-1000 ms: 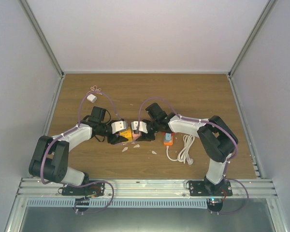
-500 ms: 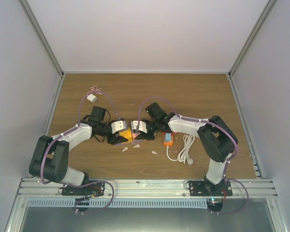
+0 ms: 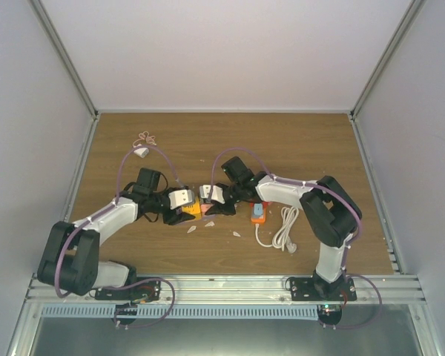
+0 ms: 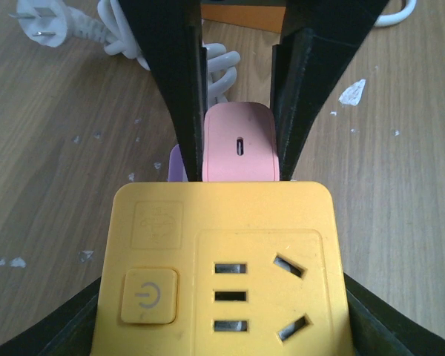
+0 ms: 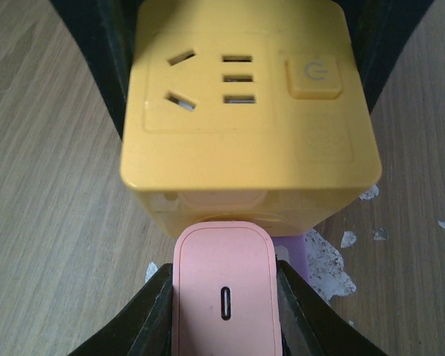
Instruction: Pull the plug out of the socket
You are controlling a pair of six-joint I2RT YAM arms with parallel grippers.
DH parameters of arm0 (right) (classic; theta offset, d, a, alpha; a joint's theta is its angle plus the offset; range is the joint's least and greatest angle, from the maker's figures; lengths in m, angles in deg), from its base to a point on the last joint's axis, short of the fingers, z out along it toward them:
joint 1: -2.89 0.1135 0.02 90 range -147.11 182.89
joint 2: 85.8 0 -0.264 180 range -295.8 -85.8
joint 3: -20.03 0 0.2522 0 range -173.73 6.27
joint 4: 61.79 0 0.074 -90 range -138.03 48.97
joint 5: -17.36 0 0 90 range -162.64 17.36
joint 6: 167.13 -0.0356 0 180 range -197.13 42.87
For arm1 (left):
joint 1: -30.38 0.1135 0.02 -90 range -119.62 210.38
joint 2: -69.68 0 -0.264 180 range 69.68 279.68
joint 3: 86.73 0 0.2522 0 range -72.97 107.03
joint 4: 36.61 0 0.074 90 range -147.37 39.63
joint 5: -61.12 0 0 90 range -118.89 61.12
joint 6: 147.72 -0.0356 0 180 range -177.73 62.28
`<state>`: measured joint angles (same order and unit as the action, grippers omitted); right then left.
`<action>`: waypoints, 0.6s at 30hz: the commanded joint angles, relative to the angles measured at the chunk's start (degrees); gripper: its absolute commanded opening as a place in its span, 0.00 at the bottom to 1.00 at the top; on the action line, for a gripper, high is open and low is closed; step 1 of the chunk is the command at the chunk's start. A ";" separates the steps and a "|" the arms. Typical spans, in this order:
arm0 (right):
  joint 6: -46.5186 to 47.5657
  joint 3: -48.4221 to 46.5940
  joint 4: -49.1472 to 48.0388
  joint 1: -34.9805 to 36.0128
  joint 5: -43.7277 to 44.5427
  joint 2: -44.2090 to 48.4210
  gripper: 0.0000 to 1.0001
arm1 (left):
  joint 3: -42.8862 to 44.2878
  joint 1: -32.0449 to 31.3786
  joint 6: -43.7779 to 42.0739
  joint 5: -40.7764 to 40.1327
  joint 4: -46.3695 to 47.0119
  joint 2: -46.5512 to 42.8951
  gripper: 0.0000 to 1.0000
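Two grippers (image 3: 191, 211) (image 3: 210, 206) around socket (image 4: 222, 259) and plug (image 5: 222, 297)

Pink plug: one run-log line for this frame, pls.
left gripper: shut on yellow socket | right gripper: shut on pink plug | plug: flush against socket side | step: pull not yet done

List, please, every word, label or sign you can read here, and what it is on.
Power symbol: on the button of the yellow socket.
Beside it, an embossed square mark: too faint to read.
On the pink plug: no text.
No words or numbers anywhere.
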<state>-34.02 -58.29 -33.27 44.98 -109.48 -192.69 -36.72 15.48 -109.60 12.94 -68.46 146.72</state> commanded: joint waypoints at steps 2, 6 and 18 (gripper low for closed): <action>-0.11 -0.28 1.40 0.54 4.00 -4.43 0.02 | -2.17 -1.76 -0.54 2.58 9.07 -4.66 0.28; -0.31 -0.22 0.90 0.47 4.81 -4.83 0.02 | 0.65 -0.08 1.36 9.48 5.25 -2.30 0.27; -0.49 0.05 0.70 0.48 5.44 -5.30 0.01 | 7.06 5.96 0.20 19.79 -2.82 1.05 0.26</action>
<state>-34.13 -59.12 -35.67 45.00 -110.10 -194.13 -32.24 21.69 -108.23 20.54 -74.10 150.56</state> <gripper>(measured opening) 0.288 0.626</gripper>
